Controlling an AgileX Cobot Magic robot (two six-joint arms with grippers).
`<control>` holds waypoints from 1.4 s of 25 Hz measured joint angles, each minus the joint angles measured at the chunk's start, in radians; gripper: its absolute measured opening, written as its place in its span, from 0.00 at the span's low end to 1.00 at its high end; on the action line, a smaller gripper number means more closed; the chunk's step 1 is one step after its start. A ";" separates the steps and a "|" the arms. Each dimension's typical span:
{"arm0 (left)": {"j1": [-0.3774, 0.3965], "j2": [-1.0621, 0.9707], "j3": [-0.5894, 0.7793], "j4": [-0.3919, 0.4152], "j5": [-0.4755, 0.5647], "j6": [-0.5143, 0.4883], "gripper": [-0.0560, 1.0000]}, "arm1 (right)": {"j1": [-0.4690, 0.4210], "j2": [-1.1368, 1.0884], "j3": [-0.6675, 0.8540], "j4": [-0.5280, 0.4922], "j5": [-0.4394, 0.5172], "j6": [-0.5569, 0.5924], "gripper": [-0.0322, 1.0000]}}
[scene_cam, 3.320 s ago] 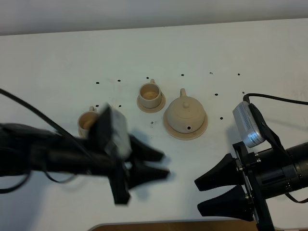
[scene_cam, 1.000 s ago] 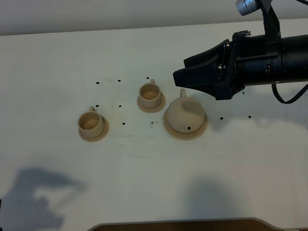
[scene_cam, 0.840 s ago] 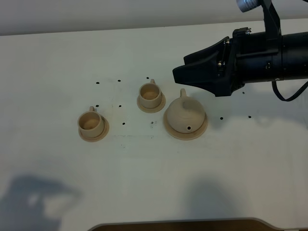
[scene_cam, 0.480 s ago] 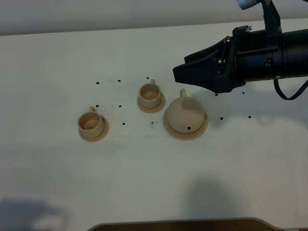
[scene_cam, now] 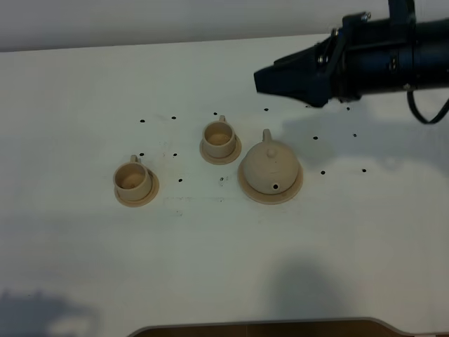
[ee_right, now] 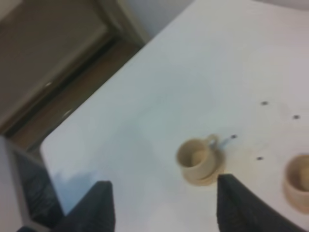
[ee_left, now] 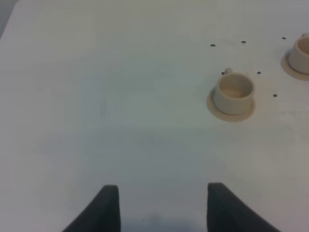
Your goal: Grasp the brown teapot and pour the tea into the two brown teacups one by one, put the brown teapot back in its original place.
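Although the right gripper (scene_cam: pixel 261 78) has come near, the pouring job looks barely begun: the squat, rounded beige-tan clay teapot (scene_cam: pixel 271 168) with its knobbed lid sits untouched on the wide, flat beige-tan clay saucer (scene_cam: pixel 295 191) that is its home on the white tabletop (scene_cam: pixel 351 246). One small beige-tan cylindrical clay teacup (scene_cam: pixel 219 139) stands on its little saucer just beside the teapot, and the matching second teacup (scene_cam: pixel 132 181) stands farther off on that same side, well apart from the teapot. No tea can be made out in either cup, so grasping, both pours and the return to the wide saucer all appear to be left. The right gripper hangs beyond the teapot, on its far side from the high camera and clear of it; the right wrist view shows its jaws spread wide with nothing between them. The left gripper (ee_left: pixel 161 209) is out of the high view, off past the second teacup from the teapot, and its jaws also stand wide and empty. Against a second ago, the right gripper has drawn back farther from the teapot's loop handle, which it was already clear of in the high view. A few seconds ago the left arm reached across in front of the cups; it has since gone, while teapot and cups have not shifted.
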 joint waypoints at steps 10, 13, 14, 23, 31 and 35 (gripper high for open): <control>0.000 0.000 0.000 0.000 0.000 0.000 0.48 | 0.085 0.276 -0.373 -0.536 -0.010 0.557 0.50; 0.000 0.000 0.000 0.000 0.000 0.000 0.48 | 0.134 0.364 -0.480 -0.745 0.003 0.765 0.50; 0.000 0.000 0.000 0.000 0.000 0.000 0.48 | 0.151 0.395 -0.509 -0.810 0.014 0.817 0.50; 0.000 0.000 0.000 0.000 0.000 0.000 0.48 | 0.192 0.632 -0.752 -1.052 0.172 1.092 0.56; 0.000 0.000 0.000 0.000 0.000 0.000 0.48 | 0.192 0.764 -0.825 -1.241 0.218 1.179 0.57; 0.000 -0.001 0.000 0.000 0.000 0.000 0.48 | 0.192 0.790 -0.826 -1.268 0.227 1.184 0.57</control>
